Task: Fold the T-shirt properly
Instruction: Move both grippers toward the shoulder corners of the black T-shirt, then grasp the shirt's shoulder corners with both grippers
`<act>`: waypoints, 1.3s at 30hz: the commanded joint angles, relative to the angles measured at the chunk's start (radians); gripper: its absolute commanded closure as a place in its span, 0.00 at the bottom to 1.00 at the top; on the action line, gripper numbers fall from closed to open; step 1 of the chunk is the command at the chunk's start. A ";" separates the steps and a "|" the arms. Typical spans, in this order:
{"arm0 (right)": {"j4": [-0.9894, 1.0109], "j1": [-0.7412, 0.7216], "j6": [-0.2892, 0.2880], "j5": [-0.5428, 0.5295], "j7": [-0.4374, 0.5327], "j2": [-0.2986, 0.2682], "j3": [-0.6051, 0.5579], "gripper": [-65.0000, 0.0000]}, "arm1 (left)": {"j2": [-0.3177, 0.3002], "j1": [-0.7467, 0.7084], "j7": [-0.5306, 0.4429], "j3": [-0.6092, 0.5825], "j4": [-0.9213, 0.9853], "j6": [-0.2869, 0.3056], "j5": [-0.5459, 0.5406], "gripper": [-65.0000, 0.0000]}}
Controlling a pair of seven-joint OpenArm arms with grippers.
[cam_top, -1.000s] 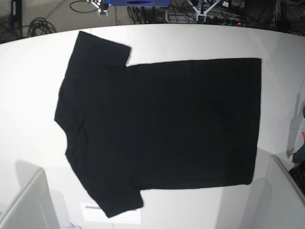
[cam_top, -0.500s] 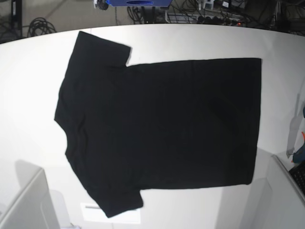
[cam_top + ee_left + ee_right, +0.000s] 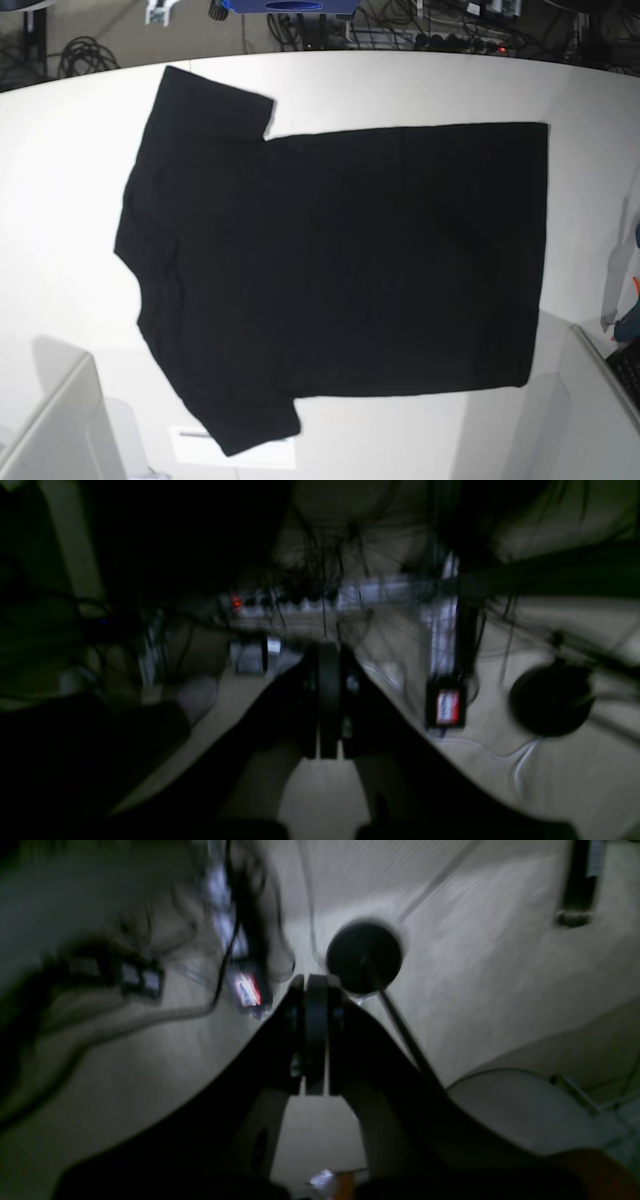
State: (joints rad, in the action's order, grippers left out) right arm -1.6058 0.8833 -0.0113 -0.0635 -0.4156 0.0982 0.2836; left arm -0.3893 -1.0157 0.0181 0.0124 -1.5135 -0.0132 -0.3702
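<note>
Left wrist view: left gripper [image 3: 327,702] clenched, nothing held, dark blurry floor with cables and a power strip [image 3: 320,597] behind. Right wrist view: right gripper [image 3: 315,1035] clenched, empty, above floor and a round black base [image 3: 364,957]. Base view: T-shirt [image 3: 340,260] flat, plain side up, on white table [image 3: 60,200], collar left, hem right.

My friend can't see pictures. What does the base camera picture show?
A black T-shirt lies spread flat and unfolded on a white table, its sleeves to the left and its hem to the right. Cables lie on the floor behind the table.
</note>
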 commanded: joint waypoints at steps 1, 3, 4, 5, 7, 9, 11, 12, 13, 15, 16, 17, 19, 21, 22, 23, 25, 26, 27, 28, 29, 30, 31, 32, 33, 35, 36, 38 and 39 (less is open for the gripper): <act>-0.078 0.032 0.003 0.006 0.007 0.002 0.032 1.00 | -0.021 -0.064 -0.017 -0.002 -0.077 0.008 -0.028 1.00; -0.205 0.050 0.003 0.006 -0.012 0.011 0.065 1.00 | -0.066 -0.130 -0.019 0.011 -0.215 0.008 -0.074 1.00; -0.262 0.055 0.003 0.006 -0.016 0.011 0.072 1.00 | -0.073 -0.167 -0.019 0.037 -0.278 0.008 -0.086 1.00; -0.304 0.056 0.003 0.006 -0.013 0.011 0.076 1.00 | -0.076 -0.191 -0.019 0.065 -0.324 0.008 -0.092 1.00; -0.387 0.038 0.003 -0.019 -0.012 0.011 0.092 1.00 | -0.069 -0.231 -0.019 0.140 -0.414 0.008 -0.095 1.00; -0.419 0.004 -0.006 -0.106 -0.012 0.005 0.092 1.00 | -0.033 -0.245 -0.019 0.214 -0.467 0.008 -0.095 1.00; -0.417 -0.049 -0.060 -0.233 -0.019 -0.019 0.093 1.00 | 0.011 -0.231 -0.019 0.298 -0.474 0.008 -0.097 1.00; -0.411 -0.071 -0.102 -0.301 -0.035 -0.033 0.102 1.00 | 0.037 -0.205 -0.010 0.337 -0.474 0.008 -0.097 1.00; -0.403 -0.089 -0.129 -0.365 -0.052 -0.038 0.113 1.00 | 0.060 -0.188 -0.010 0.372 -0.474 0.008 -0.097 1.00; -0.397 -0.128 -0.175 -0.483 -0.088 -0.044 0.151 0.83 | 0.115 -0.165 -0.008 0.444 -0.473 0.008 -0.089 1.00; -0.397 -0.148 -0.197 -0.542 -0.110 -0.044 0.181 0.69 | 0.134 -0.163 -0.011 0.476 -0.473 0.008 -0.089 1.00; -0.397 -0.166 -0.221 -0.586 -0.131 -0.044 0.205 0.57 | 0.138 -0.160 -0.010 0.498 -0.473 0.008 -0.095 1.00; -0.393 -0.204 -0.260 -0.651 -0.180 -0.045 0.246 0.39 | 0.137 -0.159 -0.011 0.522 -0.471 0.008 -0.095 1.00; -0.364 -0.249 -0.280 -0.691 -0.242 -0.045 0.280 0.33 | 0.137 -0.159 -0.016 0.538 -0.471 0.008 -0.095 1.00; -0.347 -0.270 -0.284 -0.700 -0.271 -0.045 0.296 0.33 | 0.137 -0.159 -0.016 0.538 -0.471 0.008 -0.095 1.00; -0.319 -0.296 -0.293 -0.701 -0.300 -0.045 0.312 0.33 | 0.137 -0.159 -0.011 0.538 -0.471 0.008 -0.097 1.00; -0.256 -0.336 -0.316 -0.697 -0.325 -0.042 0.342 0.33 | 0.137 -0.159 -0.016 0.533 -0.471 0.008 -0.097 1.00; -0.219 -0.350 -0.327 -0.697 -0.328 -0.044 0.354 0.33 | 0.137 -0.157 -0.008 0.530 -0.471 0.008 -0.097 1.00; -0.181 -0.359 -0.333 -0.697 -0.328 -0.045 0.363 0.33 | 0.129 -0.153 -0.007 0.516 -0.468 0.008 -0.099 1.00; -0.156 -0.362 -0.336 -0.697 -0.328 -0.045 0.368 0.33 | 0.118 -0.144 -0.007 0.502 -0.462 0.008 -0.099 1.00; -0.136 -0.364 -0.336 -0.697 -0.328 -0.047 0.368 0.33 | 0.112 -0.137 -0.007 0.489 -0.454 0.008 -0.100 1.00; -0.123 -0.362 -0.336 -0.697 -0.328 -0.048 0.365 0.33 | 0.111 -0.130 -0.007 0.478 -0.444 0.008 -0.102 1.00; -0.113 -0.359 -0.338 -0.697 -0.328 -0.059 0.357 0.33 | 0.112 -0.124 -0.007 0.470 -0.433 0.008 -0.102 1.00; -0.104 -0.356 -0.344 -0.697 -0.332 -0.061 0.355 0.33 | 0.114 -0.114 -0.007 0.461 -0.425 0.008 -0.102 1.00; -0.101 -0.350 -0.356 -0.695 -0.332 -0.061 0.355 0.33 | 0.114 -0.101 -0.007 0.450 -0.416 0.008 -0.102 0.92; -0.089 -0.336 -0.395 -0.695 -0.329 -0.059 0.331 0.35 | 0.115 -0.058 -0.007 0.435 -0.373 0.008 -0.102 0.69; -0.087 -0.329 -0.408 -0.695 -0.328 -0.062 0.312 0.39 | 0.115 -0.030 -0.007 0.429 -0.347 0.008 -0.102 0.60; -0.086 -0.316 -0.413 -0.695 -0.328 -0.064 0.283 0.49 | 0.115 0.016 0.012 0.424 -0.302 0.008 -0.102 0.45; -0.083 -0.315 -0.413 -0.695 -0.328 -0.064 0.274 0.53 | 0.118 0.036 0.052 0.430 -0.293 0.008 -0.102 0.39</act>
State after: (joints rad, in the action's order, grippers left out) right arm -1.6875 0.5602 -0.4309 -0.7799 -0.7067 0.0383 0.5564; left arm -0.2684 -0.9592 0.0933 0.4328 -1.7950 0.0006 -0.4725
